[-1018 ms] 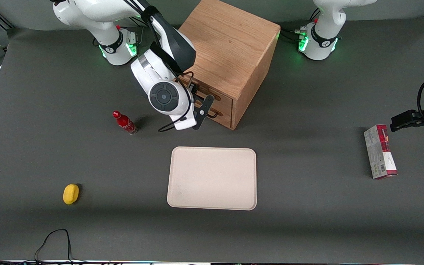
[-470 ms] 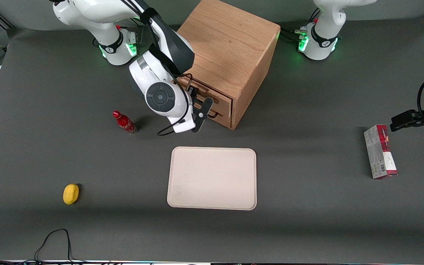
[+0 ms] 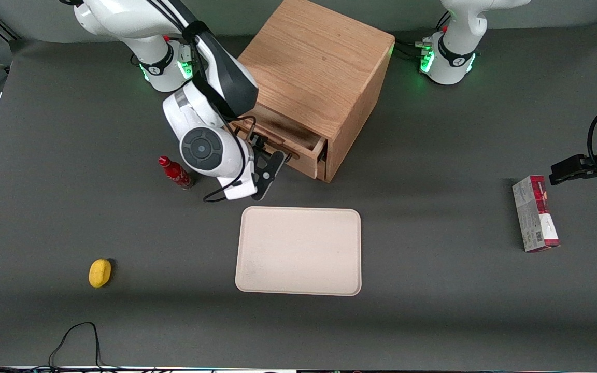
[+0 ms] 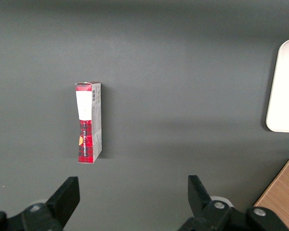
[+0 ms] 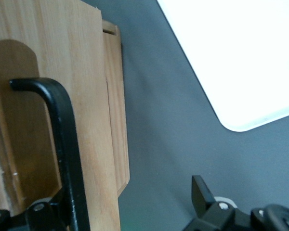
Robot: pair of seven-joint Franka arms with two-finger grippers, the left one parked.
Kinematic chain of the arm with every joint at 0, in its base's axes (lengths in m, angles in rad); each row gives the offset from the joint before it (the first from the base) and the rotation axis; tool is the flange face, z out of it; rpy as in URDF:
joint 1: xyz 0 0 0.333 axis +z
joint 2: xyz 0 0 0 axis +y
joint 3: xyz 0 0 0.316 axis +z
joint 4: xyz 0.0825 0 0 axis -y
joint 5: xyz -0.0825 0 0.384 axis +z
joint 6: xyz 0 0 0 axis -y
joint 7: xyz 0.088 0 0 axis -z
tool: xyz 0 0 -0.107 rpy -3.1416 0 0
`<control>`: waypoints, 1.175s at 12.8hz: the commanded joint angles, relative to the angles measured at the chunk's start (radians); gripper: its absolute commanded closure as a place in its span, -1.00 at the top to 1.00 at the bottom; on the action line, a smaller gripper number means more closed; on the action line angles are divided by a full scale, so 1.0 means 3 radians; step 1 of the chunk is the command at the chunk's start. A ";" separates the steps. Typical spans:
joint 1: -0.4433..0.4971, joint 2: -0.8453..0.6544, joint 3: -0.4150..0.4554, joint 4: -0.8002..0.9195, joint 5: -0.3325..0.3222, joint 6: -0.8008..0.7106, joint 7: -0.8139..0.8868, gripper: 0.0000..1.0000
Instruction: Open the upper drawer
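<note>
The oak cube cabinet [image 3: 319, 67] stands at the back of the table. Its upper drawer [image 3: 301, 161] is pulled partly out, and its dark inside [image 3: 278, 129] shows. My right gripper [image 3: 265, 151] is at the drawer's front, nearer the front camera than the cabinet. In the right wrist view the gripper [image 5: 130, 192] is open. The drawer's black bar handle [image 5: 62, 125] runs down the oak drawer front [image 5: 89, 96] right beside one finger [image 5: 58, 207]; the other finger [image 5: 200, 190] hangs over bare table. The lower drawer is hidden under the upper one.
A cream tray [image 3: 298, 251] lies just in front of the cabinet, also in the right wrist view [image 5: 241, 57]. A red bottle [image 3: 175, 172] stands close beside my wrist. A yellow object [image 3: 100, 272] lies toward the working arm's end. A red and white box [image 3: 535, 213] lies toward the parked arm's end.
The upper drawer has slid out of the cabinet toward the front camera. My gripper and wrist moved the same way with the handle, closer to the red bottle.
</note>
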 commanded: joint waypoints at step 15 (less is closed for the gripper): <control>-0.0355 0.0394 0.0004 0.0553 -0.0056 0.0035 -0.0130 1.00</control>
